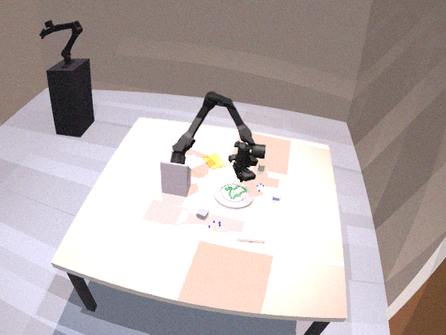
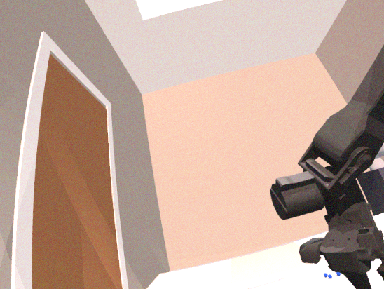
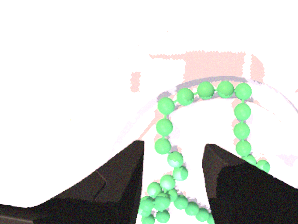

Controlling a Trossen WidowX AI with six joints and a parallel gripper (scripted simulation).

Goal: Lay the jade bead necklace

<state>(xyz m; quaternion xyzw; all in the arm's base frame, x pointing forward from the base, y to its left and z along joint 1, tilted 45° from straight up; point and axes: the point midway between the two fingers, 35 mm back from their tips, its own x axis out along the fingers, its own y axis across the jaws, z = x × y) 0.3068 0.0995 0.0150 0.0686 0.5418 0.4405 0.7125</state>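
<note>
The jade bead necklace (image 1: 232,197) (image 3: 205,90) lies in a loose, folded loop on the white round bead board (image 1: 216,198) (image 3: 215,79). In the wrist view a stretch of beads curves along the groove at the far side, and strands run inward to a bunch near the left finger. My gripper (image 1: 243,180) (image 3: 173,152) points down above the board, partly open, with a gap between the fingertips and no bead gripped. The fingers hide some near beads. In the exterior view the fingers run out of the bottom edge.
A grey upright panel (image 1: 176,179) stands left of the board. A yellow sheet (image 1: 214,161) lies behind it, a small grey block (image 1: 203,214) in front. Loose blue beads (image 1: 220,224) (image 2: 329,276), a white rod (image 1: 251,241) and a blue-topped block (image 1: 276,198) lie around it.
</note>
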